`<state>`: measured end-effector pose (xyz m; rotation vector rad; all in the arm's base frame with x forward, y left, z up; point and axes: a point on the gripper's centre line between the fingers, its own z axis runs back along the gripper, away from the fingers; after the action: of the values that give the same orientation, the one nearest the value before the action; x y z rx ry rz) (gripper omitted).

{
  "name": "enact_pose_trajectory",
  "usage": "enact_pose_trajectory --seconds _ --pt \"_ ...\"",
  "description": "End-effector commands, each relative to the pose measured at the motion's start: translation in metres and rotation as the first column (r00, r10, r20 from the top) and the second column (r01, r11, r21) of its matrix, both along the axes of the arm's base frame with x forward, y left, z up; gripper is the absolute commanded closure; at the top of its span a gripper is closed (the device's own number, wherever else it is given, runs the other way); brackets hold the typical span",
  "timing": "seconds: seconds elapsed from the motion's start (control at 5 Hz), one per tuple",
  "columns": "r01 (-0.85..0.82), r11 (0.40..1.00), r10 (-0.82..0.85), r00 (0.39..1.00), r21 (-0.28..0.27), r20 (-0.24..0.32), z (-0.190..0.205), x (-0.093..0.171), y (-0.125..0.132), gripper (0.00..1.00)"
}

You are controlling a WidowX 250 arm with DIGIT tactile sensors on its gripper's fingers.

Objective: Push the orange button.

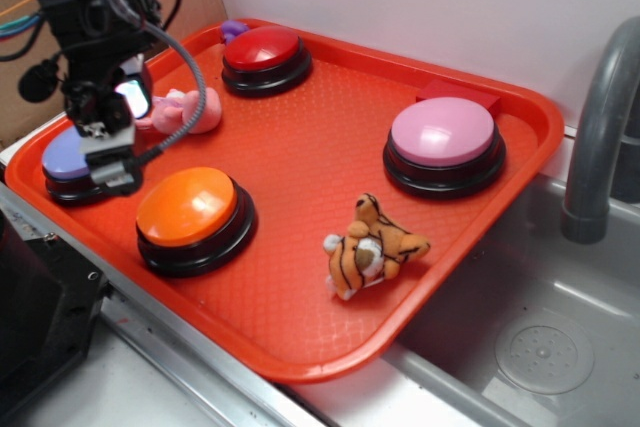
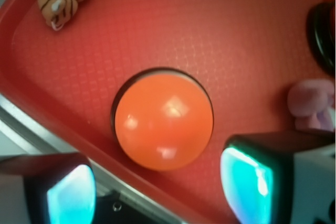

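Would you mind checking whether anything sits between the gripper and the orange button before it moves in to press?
Nothing visible does. The gripper hangs above the tray just beside the orange button, whose dome shows fully uncovered in the wrist view. The plush tiger and pink plush lie off to the sides.

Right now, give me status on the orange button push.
Gripper open, empty, above tray. Orange button untouched, just ahead. Nothing in the way.

Red tray (image 1: 520,137) with red button (image 1: 265,52), pink button (image 1: 443,135), purple button (image 1: 62,159), plush tiger (image 1: 372,247), beside sink (image 1: 560,347).
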<state>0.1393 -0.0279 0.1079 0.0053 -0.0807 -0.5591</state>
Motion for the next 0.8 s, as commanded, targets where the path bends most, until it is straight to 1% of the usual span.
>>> enact_pose_trajectory --seconds 0.0,0.2,0.6 --pt "-0.043 0.999 0.043 0.999 -0.026 0.004 0.010 0.003 -0.001 0.00" --pt "-0.038 0.999 0.038 0.999 -0.015 -0.002 0.013 0.008 0.001 0.00" --pt "-0.024 1.000 0.024 1.000 0.003 0.005 0.023 0.020 0.002 0.00"
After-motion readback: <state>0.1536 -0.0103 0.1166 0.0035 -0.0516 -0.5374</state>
